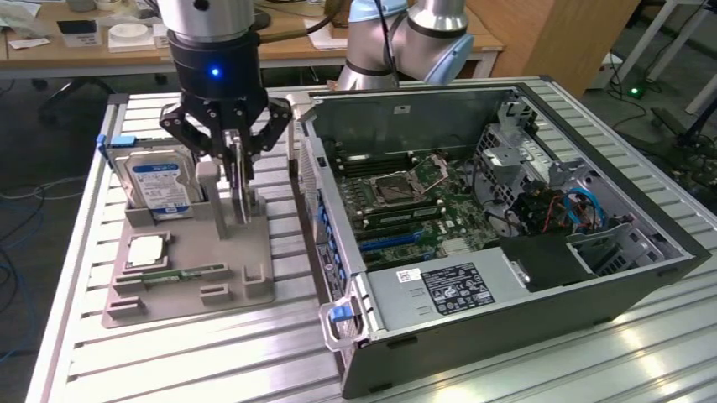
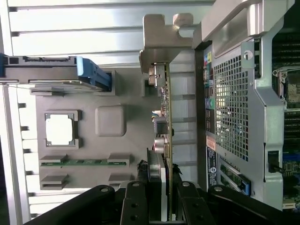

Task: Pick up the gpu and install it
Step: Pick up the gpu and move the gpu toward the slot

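Note:
The gpu is a thin dark card standing edge-on over the grey fixture, its lower edge down at the fixture's upright holder. My gripper hangs straight above it, and its black fingers are opening around the card's upper part. In the wrist view the gpu runs away from my gripper as a slim board, with its silver metal bracket at the far end. Dark fingers flank the card on both sides.
On the fixture, a silver hard drive with a blue-white label stands upright, a processor chip lies flat, and a green memory stick lies in a slot. The open computer case lies on the exterior view's right, its motherboard exposed. A slatted metal table carries everything.

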Motion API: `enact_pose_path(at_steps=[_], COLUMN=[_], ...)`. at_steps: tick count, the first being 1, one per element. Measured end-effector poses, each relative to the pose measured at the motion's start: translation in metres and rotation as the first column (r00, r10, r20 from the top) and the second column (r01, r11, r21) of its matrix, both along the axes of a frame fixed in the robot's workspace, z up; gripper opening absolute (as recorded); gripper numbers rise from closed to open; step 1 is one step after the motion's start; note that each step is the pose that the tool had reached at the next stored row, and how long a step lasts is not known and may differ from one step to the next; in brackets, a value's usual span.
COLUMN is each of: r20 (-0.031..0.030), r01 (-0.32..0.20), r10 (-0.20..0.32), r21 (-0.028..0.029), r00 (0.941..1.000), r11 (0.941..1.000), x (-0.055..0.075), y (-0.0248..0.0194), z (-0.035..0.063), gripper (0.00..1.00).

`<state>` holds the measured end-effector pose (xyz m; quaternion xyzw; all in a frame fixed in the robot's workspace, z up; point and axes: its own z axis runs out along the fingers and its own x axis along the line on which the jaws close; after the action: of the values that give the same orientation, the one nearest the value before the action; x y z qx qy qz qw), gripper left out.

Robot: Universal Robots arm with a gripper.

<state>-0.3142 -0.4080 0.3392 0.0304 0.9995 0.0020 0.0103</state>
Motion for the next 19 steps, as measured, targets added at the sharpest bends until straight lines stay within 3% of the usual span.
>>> enact_pose_path(at_steps=[8, 19], r20=[-0.0011, -0.0011], r01=[-0.025, -0.027], r10=[0.025, 0.027], r21=[0.0003, 0.0003], r00=[0.9997, 0.9996], r11=[0.9997, 0.9996], x=[0.0, 0.0], y=[0.0001, 0.0001], z=[0.016, 0.0599], gripper=[0.28, 0.28])
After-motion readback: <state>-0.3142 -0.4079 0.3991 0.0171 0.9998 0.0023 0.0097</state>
